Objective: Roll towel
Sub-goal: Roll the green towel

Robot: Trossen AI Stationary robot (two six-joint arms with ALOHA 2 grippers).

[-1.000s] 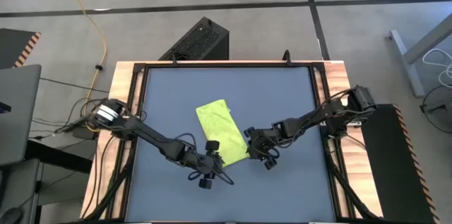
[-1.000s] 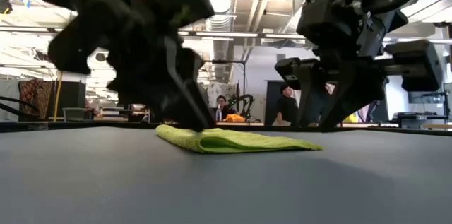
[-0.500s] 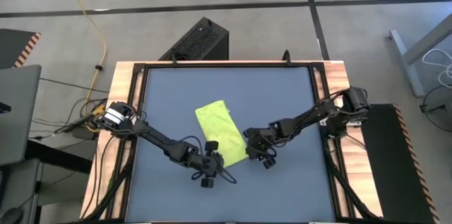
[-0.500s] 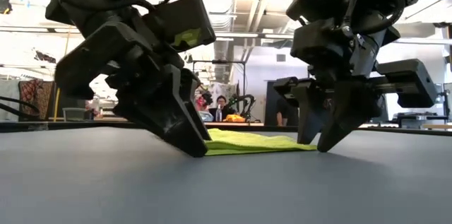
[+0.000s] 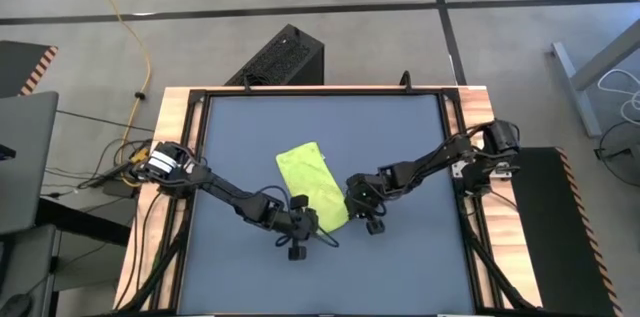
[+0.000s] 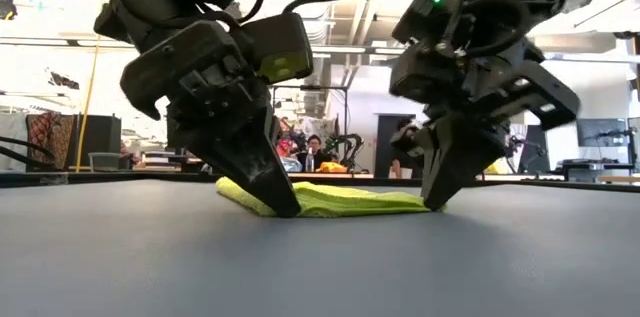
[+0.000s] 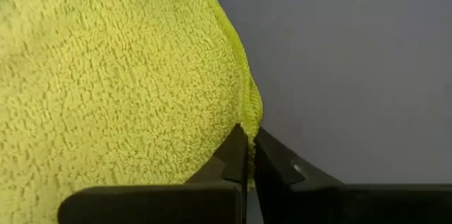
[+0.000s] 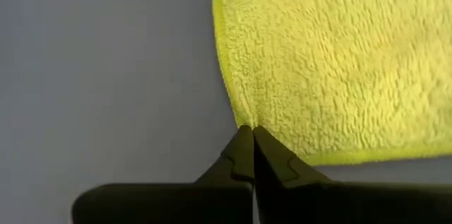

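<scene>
The lime-green towel (image 5: 310,182) lies flat as a folded strip in the middle of the dark blue-grey tabletop (image 5: 400,137), running slantwise from far left to near right. Both grippers stand at its near end. My left gripper (image 5: 314,220) is shut on the near left corner, and its tips (image 6: 286,208) rest at the table. My right gripper (image 5: 350,201) is shut on the near right corner, tips (image 6: 434,201) down at the table as well. The left wrist view shows the towel (image 7: 120,75) filling much of the picture, and so does the right wrist view (image 8: 332,54). My left gripper pinches the towel's hemmed edge (image 7: 246,119) at the near left corner between its two fingertips. The fingers (image 6: 262,172) slant down from above. The towel lies on the table. One layer or several, I cannot tell. My right gripper pinches the towel's side edge (image 8: 243,119) just above the near right corner between its two fingertips. The fingers (image 6: 450,172) come steeply from above. The towel stays flat on the table.
Bare tabletop lies all around the towel inside a black and wooden frame (image 5: 180,157). A black box (image 5: 280,57) stands on the floor beyond the far edge. People (image 6: 315,149) show far off in the room behind.
Both grippers have come down onto the towel's near end and shut on its two corners. The right one has moved a little toward the table's left and far edges. The towel has stayed flat on the table.
</scene>
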